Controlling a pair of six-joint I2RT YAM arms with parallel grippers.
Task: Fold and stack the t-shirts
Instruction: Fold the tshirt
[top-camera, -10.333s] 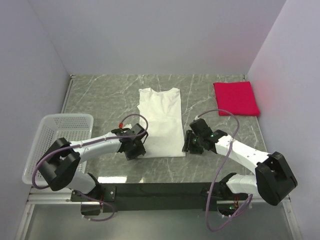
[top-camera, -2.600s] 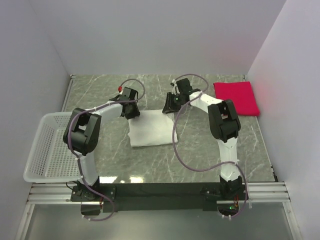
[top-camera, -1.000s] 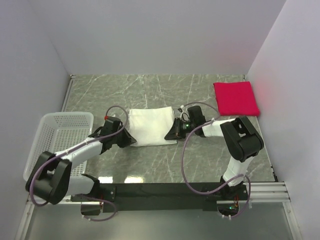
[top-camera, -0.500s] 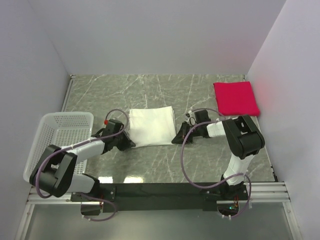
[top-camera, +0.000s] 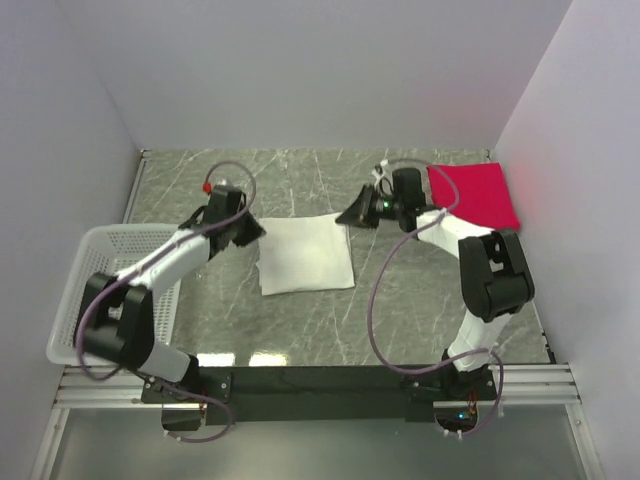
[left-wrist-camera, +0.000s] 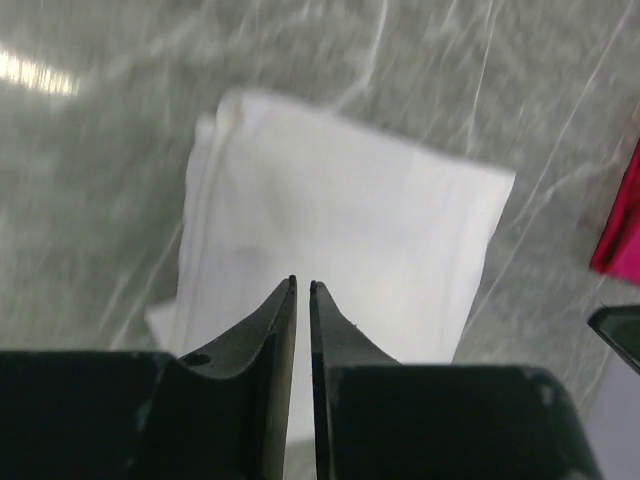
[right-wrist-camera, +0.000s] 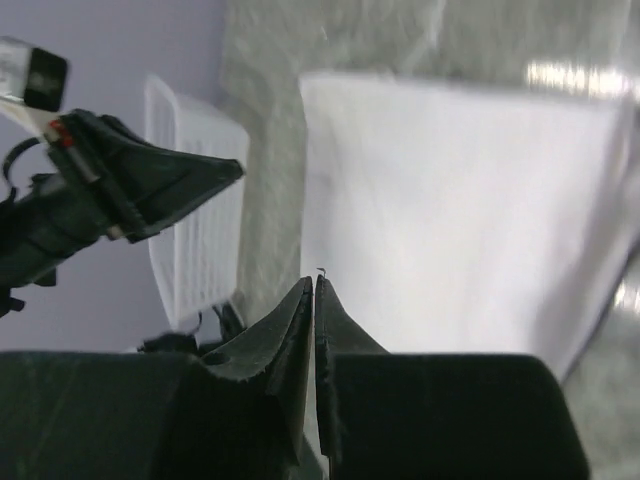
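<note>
The white t-shirt (top-camera: 305, 255) lies folded into a rectangle in the middle of the table; it also shows in the left wrist view (left-wrist-camera: 340, 230) and the right wrist view (right-wrist-camera: 460, 200). The red t-shirt (top-camera: 472, 195) lies folded square at the far right, its edge showing in the left wrist view (left-wrist-camera: 620, 220). My left gripper (top-camera: 248, 232) is shut and empty above the white shirt's far left corner (left-wrist-camera: 301, 286). My right gripper (top-camera: 352, 215) is shut and empty above its far right corner (right-wrist-camera: 315, 282). The cloth lies flat beyond both sets of tips.
A white mesh basket (top-camera: 110, 290) stands at the table's left edge, also in the right wrist view (right-wrist-camera: 190, 230). The left arm's gripper (right-wrist-camera: 130, 180) shows in the right wrist view. Grey walls close in the table on three sides.
The white shirt went from spread flat to a folded rectangle. In the last half second both grippers moved from the shirt's near sides up to its far corners; the shirt stayed put.
</note>
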